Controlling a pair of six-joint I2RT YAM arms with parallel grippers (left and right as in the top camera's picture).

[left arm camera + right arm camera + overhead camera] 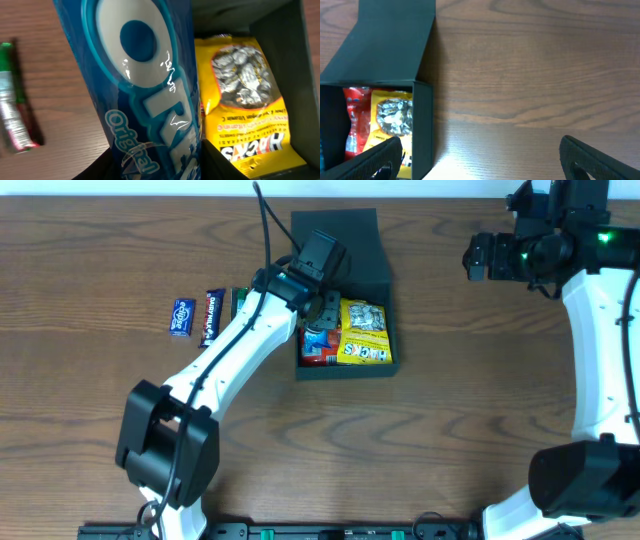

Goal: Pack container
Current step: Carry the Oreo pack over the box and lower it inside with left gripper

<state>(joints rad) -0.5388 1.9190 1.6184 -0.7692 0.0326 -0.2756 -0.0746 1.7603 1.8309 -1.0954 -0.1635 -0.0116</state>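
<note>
At the middle of the brown wood-grain worktop (470,380), toward its far edge, sits the dark teal-black matte rectangular cardboard box (345,370). It is open, and its hinged flap lid (338,235) is folded back behind it. Inside, on the right, a yellow plastic snack bag printed with dark lettering (362,332) lies flat and fills much of the space. A red packet (318,358) lies just beside it on the left, partly hidden.

The white left arm (235,345) reaches in from the near left, and its wrist hangs over the left part of the box. The left jaws are closed partway on a glossy blue snack packet with white lettering (145,90), gripping it by its sides. The packet is held in the air above the left part of the box, next to the yellow bag.

On the bare worktop left of the box lie three small items in a row. Farthest left is a small blue rectangular packet (181,316), then a dark bar with red and white print (213,316), and then a green packet (238,302) partly under the arm.

The white right arm (600,350) stands at the far right, well apart from the box. The right jaws are spread wide with only bare worktop between them, holding nothing. Their two dark fingertips (600,160) show at the lower corners of the right wrist view, with the open box off to their left.
</note>
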